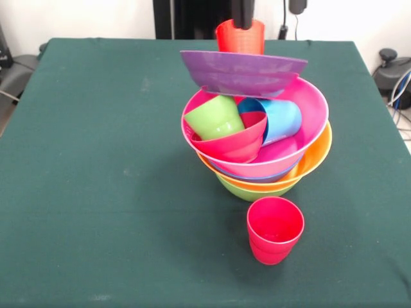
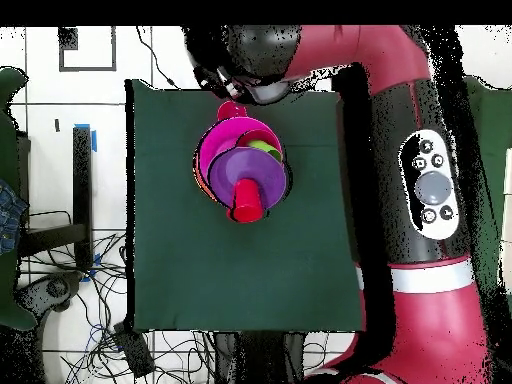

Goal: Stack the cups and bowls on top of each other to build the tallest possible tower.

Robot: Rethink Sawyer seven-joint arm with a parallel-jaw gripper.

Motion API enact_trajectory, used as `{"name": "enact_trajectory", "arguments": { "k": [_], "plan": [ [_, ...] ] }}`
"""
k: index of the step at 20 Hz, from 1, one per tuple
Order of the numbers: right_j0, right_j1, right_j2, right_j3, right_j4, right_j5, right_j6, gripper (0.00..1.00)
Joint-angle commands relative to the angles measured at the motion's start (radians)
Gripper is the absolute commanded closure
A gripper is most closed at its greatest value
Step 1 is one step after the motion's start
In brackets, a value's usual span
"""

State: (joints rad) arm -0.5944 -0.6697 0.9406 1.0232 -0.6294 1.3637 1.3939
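The tower is a nest of lime green, orange, blue and pink bowls, pink the widest. Inside the pink bowl a small red bowl tilts with the lime green cup in it. The sky blue cup lies on its side beside them. The purple bowl rests tilted on top, with a red cup on it. The second red cup stands upright on the table in front of the tower. My gripper shows only at the top edge, overlapping the upper red cup's rim. In the overhead view the purple bowl carries that red cup.
The green cloth table spreads wide to the left of the tower. In the overhead view the red arm arcs over the table's right side, and its black end hangs over the table's top edge. Cables lie on the floor around the table.
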Motion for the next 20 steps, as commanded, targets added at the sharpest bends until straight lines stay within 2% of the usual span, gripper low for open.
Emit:
{"name": "enact_trajectory", "arguments": {
  "k": [1, 10, 15, 20],
  "plan": [
    [0.046, 0.039, -0.048, 0.040, -0.013, 0.039, -0.200, 0.00],
    [0.049, 0.134, -0.040, -0.044, -0.006, 0.002, -0.207, 0.00],
    [0.084, 0.189, -0.040, -0.148, 0.000, 0.019, -0.155, 0.00],
    [0.130, 0.254, -0.039, -0.308, -0.017, 0.054, -0.104, 0.00]
  ]
}}
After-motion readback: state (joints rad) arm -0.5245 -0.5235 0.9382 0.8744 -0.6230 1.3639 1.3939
